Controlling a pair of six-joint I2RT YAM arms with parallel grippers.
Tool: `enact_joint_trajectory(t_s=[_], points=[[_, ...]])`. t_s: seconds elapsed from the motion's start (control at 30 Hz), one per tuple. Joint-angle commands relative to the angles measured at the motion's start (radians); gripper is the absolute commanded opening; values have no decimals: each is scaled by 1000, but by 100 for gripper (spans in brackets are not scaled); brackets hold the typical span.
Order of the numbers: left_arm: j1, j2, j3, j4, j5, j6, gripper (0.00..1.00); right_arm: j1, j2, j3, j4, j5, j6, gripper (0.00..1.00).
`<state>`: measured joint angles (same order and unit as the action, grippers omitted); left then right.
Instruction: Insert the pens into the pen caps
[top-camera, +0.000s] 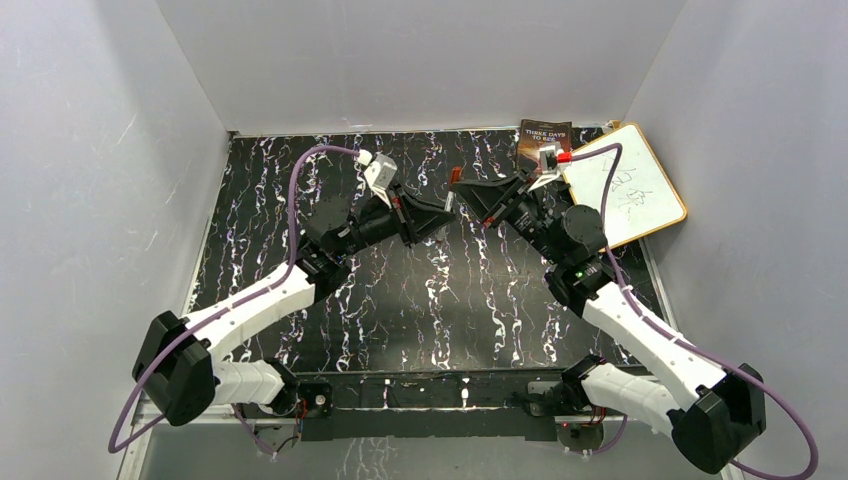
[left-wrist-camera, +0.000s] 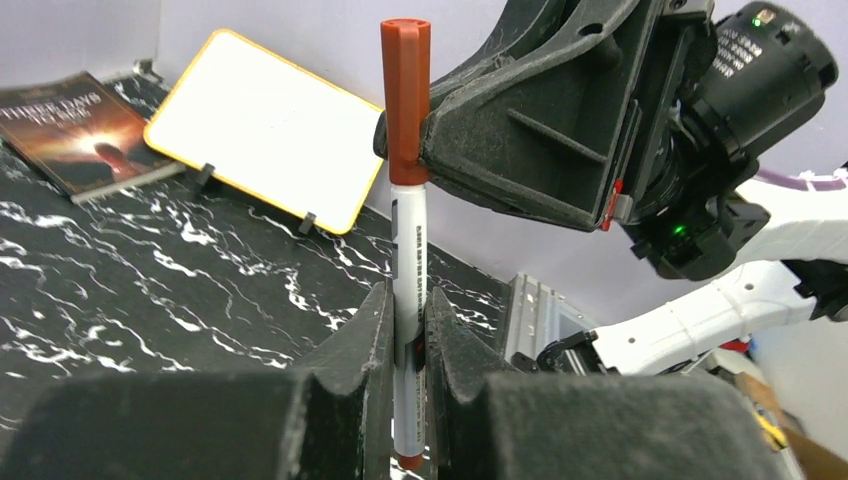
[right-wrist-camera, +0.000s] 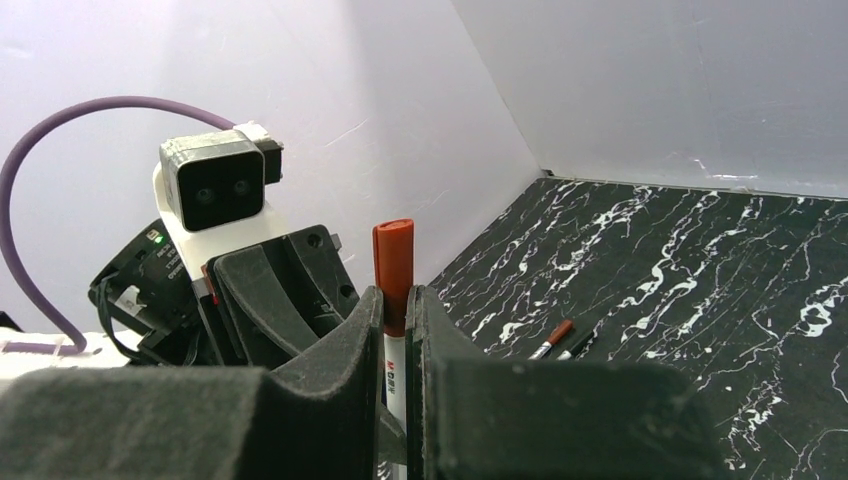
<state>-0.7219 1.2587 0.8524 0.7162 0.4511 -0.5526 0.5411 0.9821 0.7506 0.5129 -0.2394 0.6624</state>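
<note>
A slim white pen (left-wrist-camera: 408, 270) stands upright between my left gripper's (left-wrist-camera: 405, 305) fingers, which are shut on its barrel. A reddish-brown pen cap (left-wrist-camera: 405, 95) sits on the pen's upper end. My right gripper (right-wrist-camera: 397, 300) is shut on that cap (right-wrist-camera: 393, 265), with the white barrel (right-wrist-camera: 391, 385) showing below it. In the top view the two grippers, left (top-camera: 440, 212) and right (top-camera: 466, 196), meet tip to tip above the table's middle back. Two more pens lie side by side on the table, one with a reddish-brown end (right-wrist-camera: 552, 338), one with a black end (right-wrist-camera: 580, 343).
A whiteboard (top-camera: 628, 185) with an orange rim leans at the back right corner, and a dark book (top-camera: 543, 140) lies beside it. Grey walls close in the black marbled table (top-camera: 400, 300) on three sides.
</note>
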Motion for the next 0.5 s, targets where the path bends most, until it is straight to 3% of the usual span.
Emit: enact_joint_trajectory(t_s=[0.0,0.23,0.47], points=[[9,-98,61,74,70,157,0,2,-5,101,-121,-29,-79,0],[9,-129,89,-42,79,257,0,2,-4,165,-178,-22,-128,0],[9,-143,84,-62,116,265,0,2,-7,191,-182,-28,-130,17]])
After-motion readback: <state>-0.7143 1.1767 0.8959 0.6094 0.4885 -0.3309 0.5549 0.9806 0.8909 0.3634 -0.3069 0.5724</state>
